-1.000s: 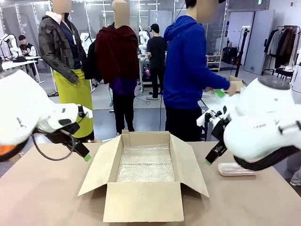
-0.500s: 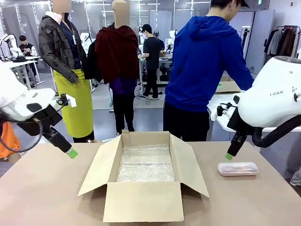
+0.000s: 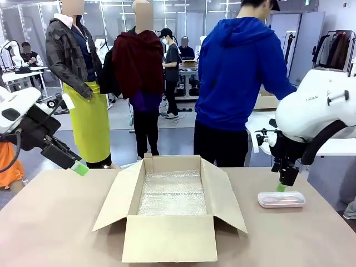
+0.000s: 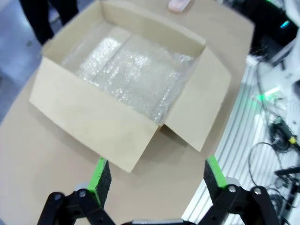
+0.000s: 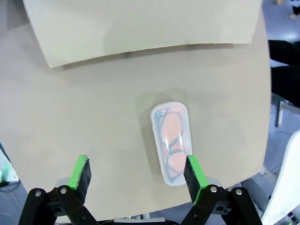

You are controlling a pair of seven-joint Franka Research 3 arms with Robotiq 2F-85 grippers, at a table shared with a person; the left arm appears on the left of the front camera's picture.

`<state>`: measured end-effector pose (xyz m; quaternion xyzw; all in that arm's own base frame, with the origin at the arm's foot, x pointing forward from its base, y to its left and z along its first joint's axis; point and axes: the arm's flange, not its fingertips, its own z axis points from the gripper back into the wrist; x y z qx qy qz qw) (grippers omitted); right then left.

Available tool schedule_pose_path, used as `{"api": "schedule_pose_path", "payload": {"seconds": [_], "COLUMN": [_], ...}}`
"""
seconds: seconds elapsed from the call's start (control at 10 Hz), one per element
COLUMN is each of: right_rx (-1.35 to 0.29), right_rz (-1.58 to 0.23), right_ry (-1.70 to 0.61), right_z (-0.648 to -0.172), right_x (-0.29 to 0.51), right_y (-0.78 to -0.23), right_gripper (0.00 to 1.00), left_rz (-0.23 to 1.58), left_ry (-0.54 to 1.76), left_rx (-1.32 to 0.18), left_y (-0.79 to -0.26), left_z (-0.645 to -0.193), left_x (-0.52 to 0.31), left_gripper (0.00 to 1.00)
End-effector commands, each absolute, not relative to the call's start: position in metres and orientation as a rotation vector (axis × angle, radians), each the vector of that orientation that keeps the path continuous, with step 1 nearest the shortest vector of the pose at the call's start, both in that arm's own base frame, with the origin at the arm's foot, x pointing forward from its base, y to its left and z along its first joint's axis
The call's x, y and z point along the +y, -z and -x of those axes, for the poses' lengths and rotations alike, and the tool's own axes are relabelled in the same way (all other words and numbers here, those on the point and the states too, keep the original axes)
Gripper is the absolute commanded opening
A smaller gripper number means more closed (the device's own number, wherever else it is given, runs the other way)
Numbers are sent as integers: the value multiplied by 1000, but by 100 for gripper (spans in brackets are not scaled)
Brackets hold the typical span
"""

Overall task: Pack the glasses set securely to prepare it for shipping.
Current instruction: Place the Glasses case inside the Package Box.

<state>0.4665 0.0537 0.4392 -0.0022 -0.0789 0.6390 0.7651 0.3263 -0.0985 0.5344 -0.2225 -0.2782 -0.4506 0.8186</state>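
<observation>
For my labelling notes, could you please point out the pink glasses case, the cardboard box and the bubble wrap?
pink glasses case (image 5: 171, 143): right wrist view, middle of its lid.
cardboard box (image 3: 169, 239): front view, near side.
bubble wrap (image 3: 172, 193): front view, middle of sheet.

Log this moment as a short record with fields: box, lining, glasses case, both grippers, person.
box: brown cardboard, flaps open, in the middle of the table
lining: bubble wrap on the box floor, nothing else inside
glasses case: pale pink, lying flat on the table to the robot's right of the box, glasses inside
left gripper: open, empty, raised left of the box
right gripper: open, empty, pointing down over the glasses case, which lies nearer one finger
person: blue hoodie, far side, back to the table
</observation>
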Motion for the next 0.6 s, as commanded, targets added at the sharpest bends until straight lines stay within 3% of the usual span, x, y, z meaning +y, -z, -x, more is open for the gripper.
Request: {"api": "schedule_pose_path", "payload": {"seconds": [0.0, 0.1, 0.5], "right_rx": [-177, -171, -102], "right_rz": [53, 5, 39], "right_ry": [-1416, -1389, -1411], "right_z": [-468, -467, -482], "right_x": [53, 54, 40], "right_y": [-446, -439, -430], "right_gripper": [100, 100, 100], "left_rz": [553, 474, 474], "left_ry": [964, 960, 960], "left_rx": [-620, -593, -593], "left_y": [-497, -534, -534], "left_z": [-292, -326, -326], "left_x": [-87, -98, -98], "left_gripper": [100, 100, 100]}}
